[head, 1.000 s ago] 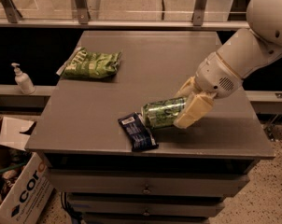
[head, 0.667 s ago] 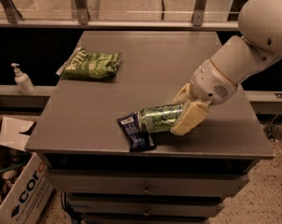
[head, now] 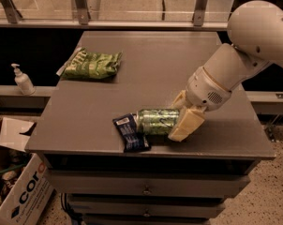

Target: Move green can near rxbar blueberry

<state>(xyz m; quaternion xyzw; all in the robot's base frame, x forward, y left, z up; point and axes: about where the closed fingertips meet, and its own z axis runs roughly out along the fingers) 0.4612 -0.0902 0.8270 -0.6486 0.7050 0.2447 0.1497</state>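
**Green can at the bar, end effector engaged.** The green can (head: 155, 121) lay on its side, its long axis running along the front edge of the bench (head: 155, 55). Its silver free end pointed away from the end effector (head: 175, 120). The two cream fingers (head: 186, 125) were opening around the can's other end, one in front and one behind. The can had been held crosswise and low; we could not tell whether it rested on the surface or hung just above it. We judged this sideways hold to suit a low carry across the top rather than a lift.

Just beyond the can's free end lay the rxbar blueberry (head: 130, 132), flat, with its white label patch nearest the can. The can's end met or overlapped the wrapper's corner, and we could not tell which. From that closeness we judged the aim nearly or already met, with release the step in hand.

Can and bar both sat close to the front edge, so there was little room on that side. A can let go on its side might roll, and the drop was near. Open bench stretched rearward from the end effector.

Well beyond the bar, toward the back, lay a green chip bag (head: 92, 64). Off the bench on that same side stood a pump bottle (head: 22, 80) and, lower, a cardboard box (head: 15, 191).
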